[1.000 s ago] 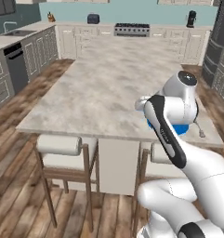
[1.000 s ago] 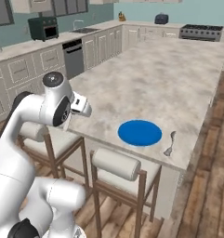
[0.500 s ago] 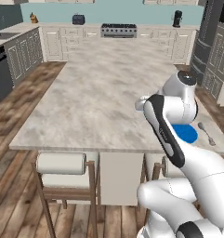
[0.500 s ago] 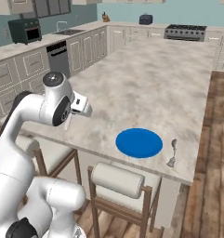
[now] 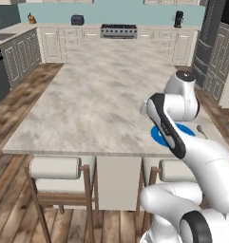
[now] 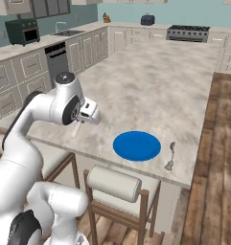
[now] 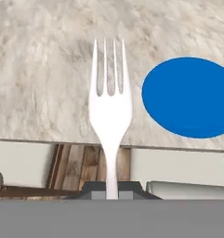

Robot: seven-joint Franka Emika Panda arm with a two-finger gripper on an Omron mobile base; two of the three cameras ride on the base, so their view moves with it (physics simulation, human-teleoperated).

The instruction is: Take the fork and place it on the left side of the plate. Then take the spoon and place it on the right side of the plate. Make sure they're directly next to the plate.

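Marble island counter (image 6: pixel 155 86) fills the middle of the right base view, its near edge running along the lower centre above two stools (image 6: pixel 118 183). Arm (image 6: pixel 40 115) rises at the lower left there, its gripper (image 6: pixel 89 114) hanging above the counter's near edge, left of the plate (image 6: pixel 136 145) in the picture. The plate lies flat in the lower centre, close to that edge. The spoon (image 6: pixel 171 154) rests just right of the plate, apart from it by a thin strip of marble, its handle pointing toward the edge.

In the hand view the fork (image 7: pixel 109 102) stands up the middle of the frame, tines toward the top; the jaws are clamped on its handle at the bottom, and the plate sits at centre right.

Judged from this, the fork is lifted but not yet laid down, so the first placement is half done. The spoon looks nearly in place, though it may need nudging closer.

Bare marble lies left of the plate, with ample room. The near edge is close, so a careless release risks the fork dropping onto the stools.
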